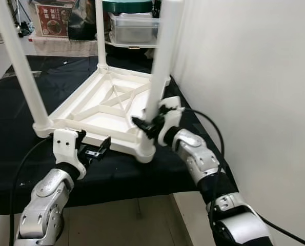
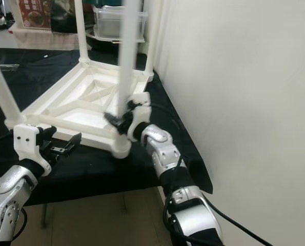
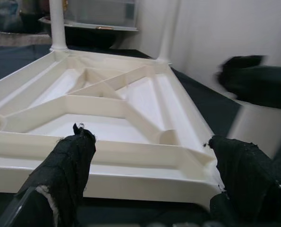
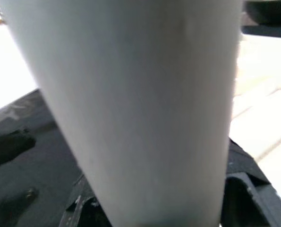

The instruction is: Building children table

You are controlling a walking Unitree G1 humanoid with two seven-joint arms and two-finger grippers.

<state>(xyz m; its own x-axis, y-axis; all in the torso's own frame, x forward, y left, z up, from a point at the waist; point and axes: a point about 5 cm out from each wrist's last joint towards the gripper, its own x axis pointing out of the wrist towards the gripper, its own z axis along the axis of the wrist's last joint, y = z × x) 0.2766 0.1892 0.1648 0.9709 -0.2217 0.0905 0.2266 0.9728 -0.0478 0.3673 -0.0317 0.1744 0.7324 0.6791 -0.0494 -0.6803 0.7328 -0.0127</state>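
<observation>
A white plastic children's table (image 1: 111, 102) lies upside down on a black cloth. Its near-left leg (image 1: 21, 66) and far-left leg (image 1: 100, 33) stand upright in their corners. The near-right leg (image 1: 160, 61) stands in its corner socket, and my right gripper (image 1: 144, 124) is shut on this leg just above the socket. In the right wrist view the leg (image 4: 131, 104) sits close between the fingers (image 4: 244, 189). My left gripper (image 1: 93, 150) is open just in front of the table's near rim (image 3: 107, 146), holding nothing.
A white wall (image 1: 244, 77) runs close along the right side. The black cloth (image 1: 19, 92) ends just below my grippers, with floor (image 1: 131, 220) beneath. A clear storage box (image 1: 134, 28) and a red carton (image 1: 54, 19) stand at the back.
</observation>
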